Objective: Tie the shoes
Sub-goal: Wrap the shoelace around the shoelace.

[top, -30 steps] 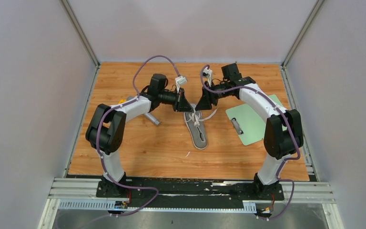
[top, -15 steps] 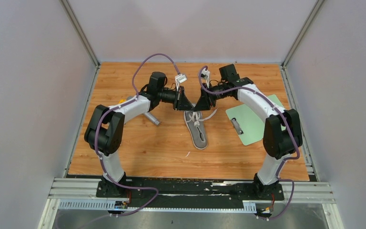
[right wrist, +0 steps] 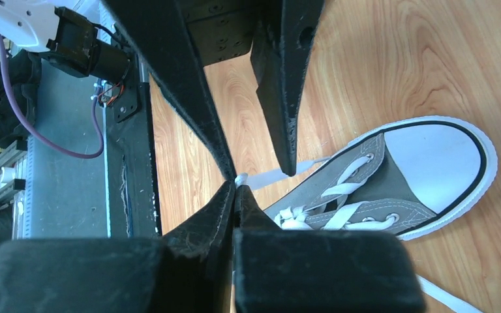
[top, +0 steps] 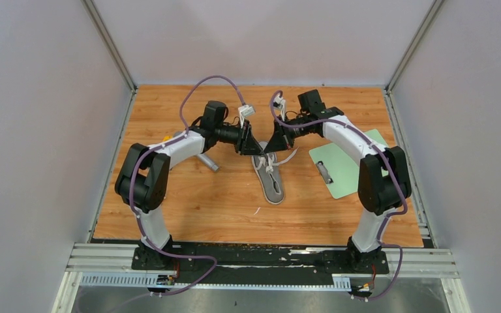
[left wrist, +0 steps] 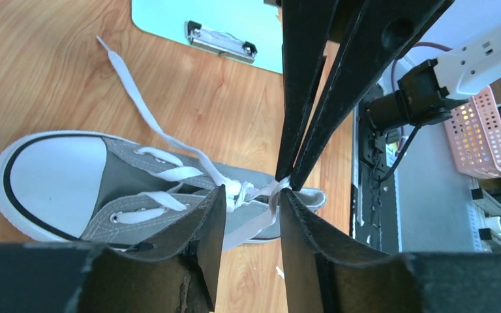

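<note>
The shoe (top: 269, 175), grey canvas with a white toe cap, lies mid-table with its heel toward the arm bases. Both grippers meet tip to tip just above its laces. My right gripper (right wrist: 235, 186) is shut, with a bit of white lace (right wrist: 241, 178) pinched at its tips. My left gripper (left wrist: 253, 190) stands open, its fingers either side of that lace strand (left wrist: 273, 195) and not clamping it. The left wrist view shows the right gripper's tips (left wrist: 287, 179) holding the strand. One loose lace end (left wrist: 130, 91) trails over the wood to the right of the shoe.
A green clipboard (top: 347, 163) with a metal clip lies right of the shoe. A grey metal piece (top: 207, 161) rests on the wood under the left arm. Grey walls close in the table on three sides. A pink basket (left wrist: 483, 137) sits beyond the near edge.
The left gripper, shut a second ago, has opened off the lace. The right gripper has shut on the lace. Both arms have hardly moved.
</note>
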